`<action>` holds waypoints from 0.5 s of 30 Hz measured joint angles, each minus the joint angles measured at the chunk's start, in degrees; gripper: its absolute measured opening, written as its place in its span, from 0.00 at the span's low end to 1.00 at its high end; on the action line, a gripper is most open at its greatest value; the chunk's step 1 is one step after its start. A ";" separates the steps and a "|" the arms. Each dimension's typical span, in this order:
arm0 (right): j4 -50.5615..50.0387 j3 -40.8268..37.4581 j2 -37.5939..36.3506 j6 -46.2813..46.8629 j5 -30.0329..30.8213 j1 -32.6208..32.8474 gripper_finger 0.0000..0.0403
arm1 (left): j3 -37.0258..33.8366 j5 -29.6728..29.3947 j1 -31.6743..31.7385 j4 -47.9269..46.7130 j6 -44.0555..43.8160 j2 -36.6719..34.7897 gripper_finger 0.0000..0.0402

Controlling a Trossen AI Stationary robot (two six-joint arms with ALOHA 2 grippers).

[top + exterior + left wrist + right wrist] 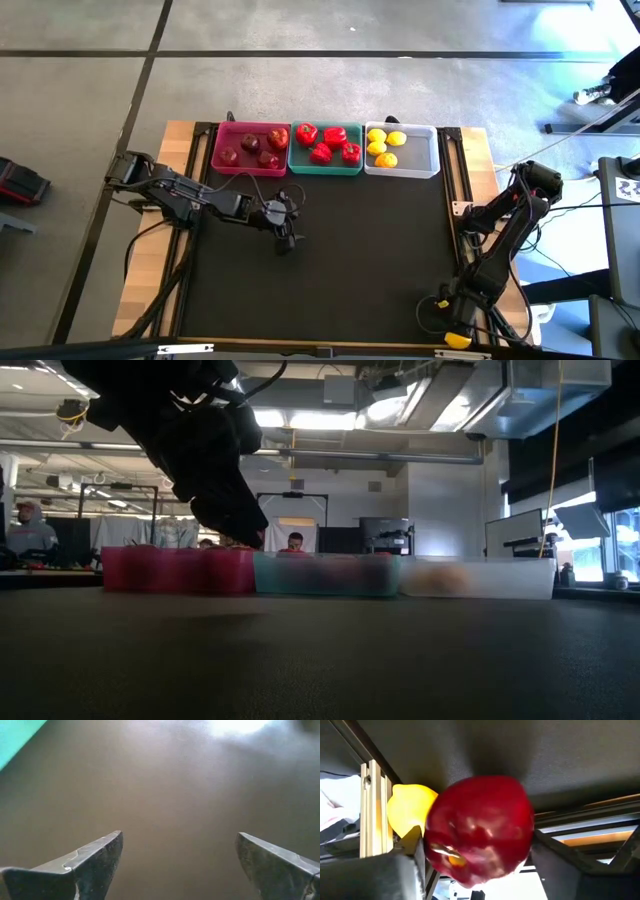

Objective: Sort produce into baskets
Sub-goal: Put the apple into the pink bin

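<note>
My three baskets, pink (pixel 222 160), teal (pixel 325 168) and white (pixel 428 165), sit in a row. My left gripper (pixel 284 232) hangs released, empty. My right gripper (pixel 455 318) clasps a dark apple (pixel 480 830) beside a lemon (pixel 406 810) at the table's near right corner.

Three baskets (pixel 326 165) stand side by side at the table's (pixel 350 260) far edge, produce (pixel 328 143) inside each.

bright overhead lights; glare on dark table (pixel 235 727); baskets (pixel 325 575) blurred.
</note>
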 joint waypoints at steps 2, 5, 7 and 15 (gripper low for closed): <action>0.04 0.00 -0.02 -0.47 -0.01 -0.02 0.52 | 0.00 -1.00 0.00 0.04 0.77 -0.01 0.95; -0.10 0.38 -0.02 -2.26 0.18 -0.32 0.43 | 0.00 -2.53 0.02 0.10 0.83 0.00 0.95; -0.11 0.97 -0.02 -3.55 0.65 -1.62 0.39 | 0.00 -3.24 0.04 0.21 0.91 0.01 0.95; -3.05 6.03 -0.13 -18.12 9.54 -11.51 0.38 | 0.02 -3.49 0.04 0.38 0.36 0.01 0.95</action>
